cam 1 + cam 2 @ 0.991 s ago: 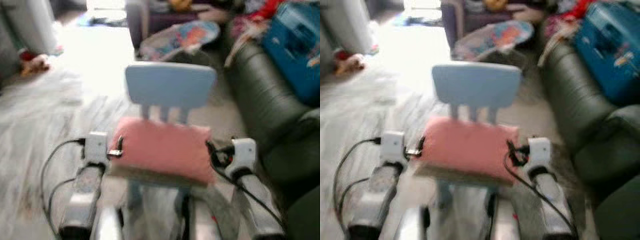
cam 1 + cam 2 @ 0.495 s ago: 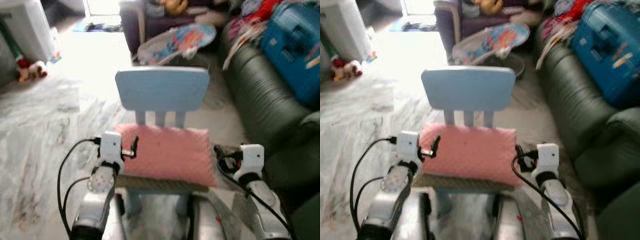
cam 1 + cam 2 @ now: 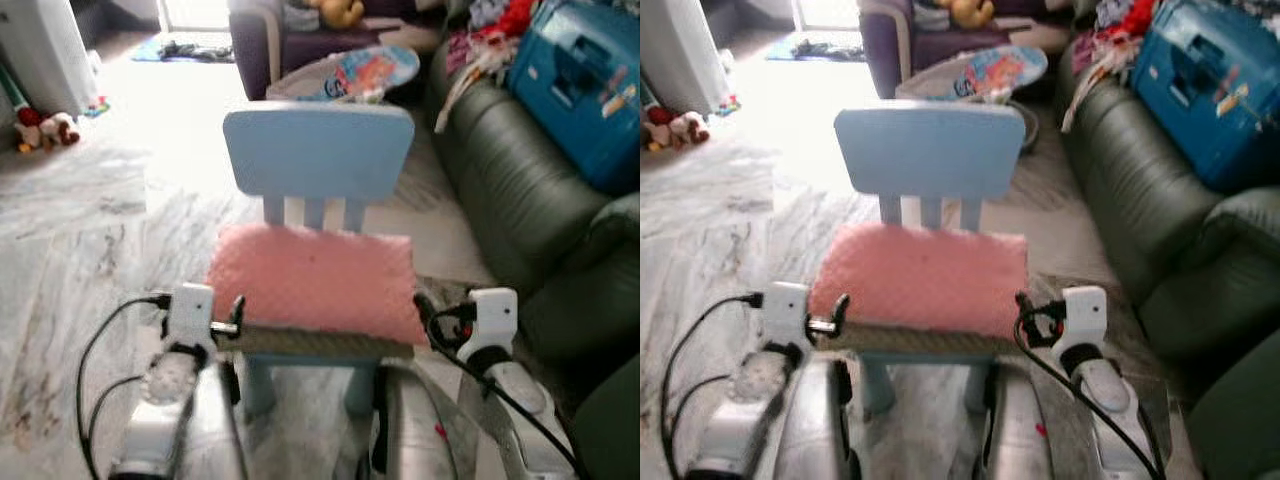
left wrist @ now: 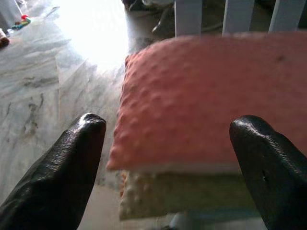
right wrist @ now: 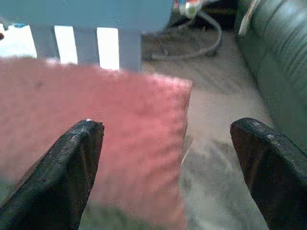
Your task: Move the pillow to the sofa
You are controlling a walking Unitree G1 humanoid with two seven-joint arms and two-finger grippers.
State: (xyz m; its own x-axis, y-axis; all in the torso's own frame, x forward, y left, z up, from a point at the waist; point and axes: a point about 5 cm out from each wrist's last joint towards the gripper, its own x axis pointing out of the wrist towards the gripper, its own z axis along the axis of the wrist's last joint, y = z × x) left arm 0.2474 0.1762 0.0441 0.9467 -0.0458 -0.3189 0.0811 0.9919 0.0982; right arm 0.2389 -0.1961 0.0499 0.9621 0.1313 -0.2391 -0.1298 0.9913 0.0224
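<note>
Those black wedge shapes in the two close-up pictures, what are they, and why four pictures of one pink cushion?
The wedges are the robot's fingers. It has two silver arms, each ending in a gripper, with a small camera on each wrist looking along the fingers. The two wider pictures come from cameras in its head, looking down. The pink pillow lies on a small blue chair. The left gripper and right gripper are both open, at the pillow's two ends, holding nothing yet. The dark green sofa stands to the robot's right.
</note>
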